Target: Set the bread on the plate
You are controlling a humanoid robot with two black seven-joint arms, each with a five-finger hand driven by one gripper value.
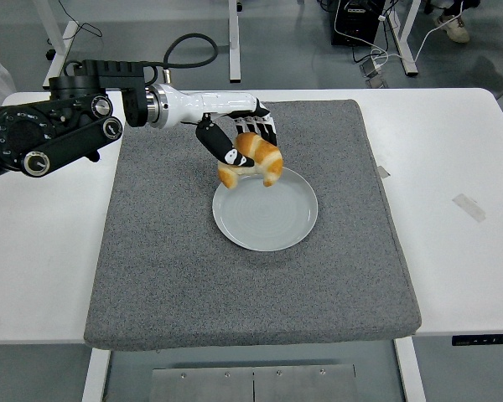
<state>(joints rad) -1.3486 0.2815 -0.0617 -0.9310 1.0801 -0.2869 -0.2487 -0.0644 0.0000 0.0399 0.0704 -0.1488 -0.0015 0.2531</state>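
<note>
**Bread held over the plate's far rim, ready to come down**

Head view: The fingers (250,127) of the left hand (239,138) are clenched around the bread (253,162), a golden croissant-shaped roll, gripping it from the side so that the roll hangs below the palm with its curved ends pointing down. That grasp from the side leaves the underside of the bread free, which suits setting it flat onto a dish without the hand getting trapped beneath it. The bread sits just above centre in the frame, overlapping the upper-left rim of the plate (277,239); whether it is touching the rim or hanging clear of it cannot be told from this angle, though it looks lifted.

The plate is pale, round and bare, lying near the middle of the grey mat (235,293) that covers most of the white worktop (461,251). The mat probably serves to keep the plate from sliding and to cushion anything set down.

The left arm (75,134) enters from the upper left of the frame and stretches rightward. The right hand is nowhere in the picture.

Judging by how things lie, the carry is nearly finished: the bread wants a little more travel toward the plate's centre, then lowering and release. Let go here, it could catch the rim and tip off onto the mat.
</note>
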